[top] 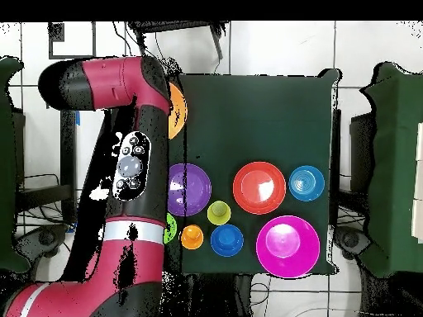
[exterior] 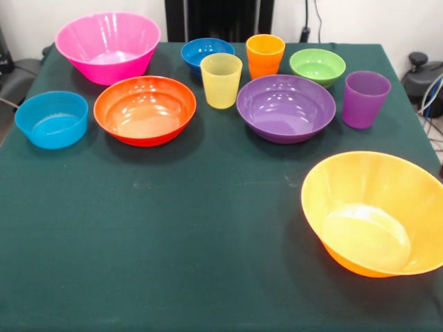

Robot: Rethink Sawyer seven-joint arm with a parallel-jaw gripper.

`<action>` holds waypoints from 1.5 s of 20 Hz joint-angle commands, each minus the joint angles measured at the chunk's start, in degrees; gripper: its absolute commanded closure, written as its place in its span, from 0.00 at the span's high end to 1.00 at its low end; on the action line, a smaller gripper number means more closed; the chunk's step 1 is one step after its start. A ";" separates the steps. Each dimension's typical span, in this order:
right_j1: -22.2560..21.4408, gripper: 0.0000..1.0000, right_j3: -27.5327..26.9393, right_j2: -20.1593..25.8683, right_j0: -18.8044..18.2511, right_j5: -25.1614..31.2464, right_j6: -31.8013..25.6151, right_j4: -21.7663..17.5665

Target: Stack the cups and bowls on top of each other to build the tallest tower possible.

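Front view shows nothing stacked yet: every piece sits alone on the green counter (exterior: 173, 242). The yellow-orange bowl (exterior: 377, 214), which I judge the natural base, sits upright at one corner, its rim running out past the picture's edge; I worry it sits close enough to the counter's edge that a nudge could tip it off. The pink bowl (exterior: 107, 45) sits at the opposite corner, with the light blue bowl (exterior: 52, 119) and orange-red bowl (exterior: 145, 109) along that side. The purple bowl (exterior: 286, 107) and yellow cup (exterior: 221, 79) crowd together mid-row, with the orange cup (exterior: 265, 55), dark blue bowl (exterior: 206, 54), green bowl (exterior: 317, 66) and purple cup (exterior: 365, 98) close by, so reaching for one may knock a neighbour. Overhead, the arm (top: 136, 157) covers that side; I cannot tell the hand's state.
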 commanded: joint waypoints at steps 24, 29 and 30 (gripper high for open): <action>14.99 1.00 -3.98 0.34 3.89 -4.48 7.41 -3.43; 17.26 1.00 -6.20 -0.11 4.23 -4.55 8.44 -2.57; 17.55 1.00 -6.16 0.01 4.34 -4.92 8.61 -2.41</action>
